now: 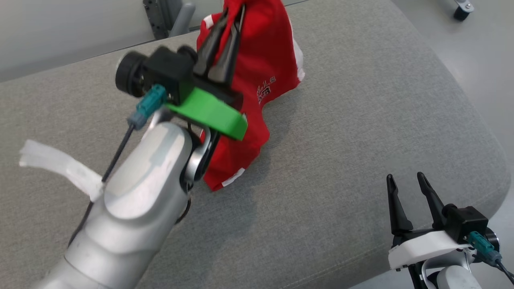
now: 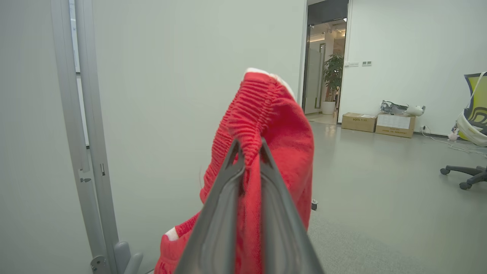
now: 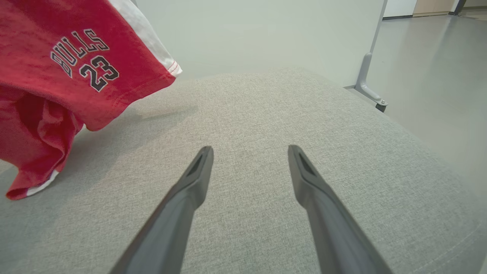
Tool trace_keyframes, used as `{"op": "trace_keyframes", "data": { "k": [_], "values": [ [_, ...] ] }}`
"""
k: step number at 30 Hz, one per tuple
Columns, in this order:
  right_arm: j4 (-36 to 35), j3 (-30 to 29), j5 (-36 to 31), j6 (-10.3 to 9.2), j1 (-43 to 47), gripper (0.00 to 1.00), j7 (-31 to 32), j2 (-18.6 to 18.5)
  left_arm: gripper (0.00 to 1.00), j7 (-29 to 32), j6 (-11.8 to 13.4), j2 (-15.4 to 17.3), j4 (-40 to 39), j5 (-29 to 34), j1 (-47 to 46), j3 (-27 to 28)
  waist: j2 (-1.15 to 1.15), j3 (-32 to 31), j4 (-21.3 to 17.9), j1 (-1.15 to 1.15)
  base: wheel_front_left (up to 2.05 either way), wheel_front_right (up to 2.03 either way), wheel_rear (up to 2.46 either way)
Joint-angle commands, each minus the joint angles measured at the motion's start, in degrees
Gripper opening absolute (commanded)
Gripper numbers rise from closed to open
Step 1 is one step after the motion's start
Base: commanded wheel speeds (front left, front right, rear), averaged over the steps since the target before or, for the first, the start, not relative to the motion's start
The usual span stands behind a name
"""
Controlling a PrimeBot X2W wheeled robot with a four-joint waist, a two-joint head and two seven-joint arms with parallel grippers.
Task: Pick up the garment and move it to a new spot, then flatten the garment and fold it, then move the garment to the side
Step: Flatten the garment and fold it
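Red white-trimmed jersey shorts (image 1: 265, 60): hanging over grey fabric tabletop (image 1: 361, 120), waistband pinched in closed left pincer (image 2: 249, 148) | right pincer (image 1: 404, 176) spread wide, empty | step: relocating them | next: likely carry aside, lower, release, then flatten

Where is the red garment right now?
In the head view the red garment hangs at top centre, pinched in the left jaws, its lower hem seemingly touching the grey cushion; the right wrist view shows it at far left.
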Motion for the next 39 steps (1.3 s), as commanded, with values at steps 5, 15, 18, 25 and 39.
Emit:
{"op": "trace_keyframes", "data": {
  "k": [5, 15, 18, 25, 39],
  "values": [
    [0.16, -0.49, 0.24, -0.04, 0.51, 1.00, -0.20, -0.08, 0.00, -1.50, -2.56, 4.04, -4.24, 1.25, 15.68, -1.24, 0.05, -0.46, 4.99, 0.00, 0.00, 0.00, 0.00],
    [0.80, -1.22, -0.80, -0.04, 1.48, 1.00, -0.20, -0.09, 0.00, -1.47, -10.05, 5.06, -6.09, 4.91, 42.40, 8.96, 0.05, -0.91, 11.08, 0.00, 0.00, 0.00, 0.00],
    [0.60, -1.58, -1.42, -0.04, 1.64, 1.00, -0.20, -0.10, 0.00, -1.45, -10.66, 3.50, -5.39, 5.31, 45.64, 12.73, 0.05, -1.21, 12.80, 0.00, 0.00, 0.00, 0.00],
    [1.08, -1.67, -2.19, -0.04, 2.41, 1.00, -0.19, -0.08, 1.00, -1.39, -10.86, -1.41, -6.95, 7.11, 49.49, 21.58, 0.05, -2.88, 15.27, 0.00, 0.00, 0.00, 0.00],
    [1.07, -4.13, -3.82, -0.04, 5.17, 1.00, -0.19, -0.09, 1.00, -1.41, -10.89, -4.60, -11.32, 8.05, 56.97, 31.98, 0.05, -6.32, 18.91, 0.00, 0.00, 0.00, 0.00]
  ]
}}
